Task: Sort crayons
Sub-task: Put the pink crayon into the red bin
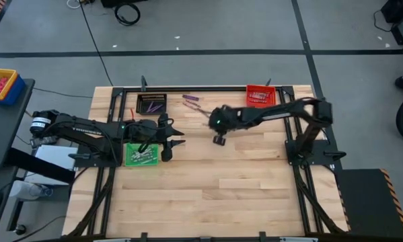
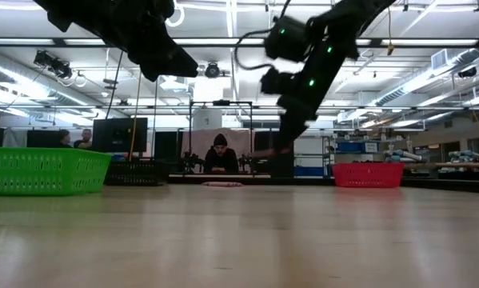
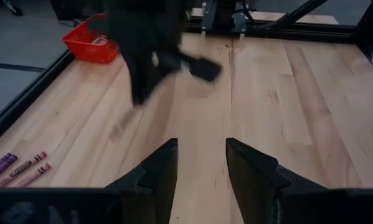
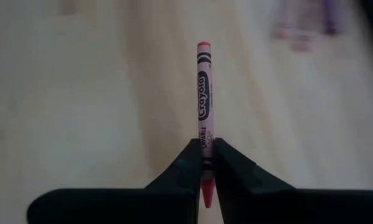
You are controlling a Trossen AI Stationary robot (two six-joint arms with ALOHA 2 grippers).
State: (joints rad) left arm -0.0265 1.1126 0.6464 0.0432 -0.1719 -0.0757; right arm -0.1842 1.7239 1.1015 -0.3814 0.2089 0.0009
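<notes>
Right gripper (image 4: 207,163) clamped tight on a pinkish-red crayon (image 4: 204,99), pinched near one end, the rest poking out past the fingertips. Hung above the middle of the table (image 1: 208,195), toward the far side, arm reaching in from the right. Left gripper (image 3: 200,163) parked with fingers spread apart and nothing between them, hovering over the right edge of the green bin (image 1: 142,155). Pale crayons lay piled in that green bin. Purple ones sat in the dark bin (image 1: 151,103) at the far edge, reddish ones in the red bin (image 1: 261,95) far right. A few loose crayons (image 1: 192,99) lay on the wood between the dark and red bins.
</notes>
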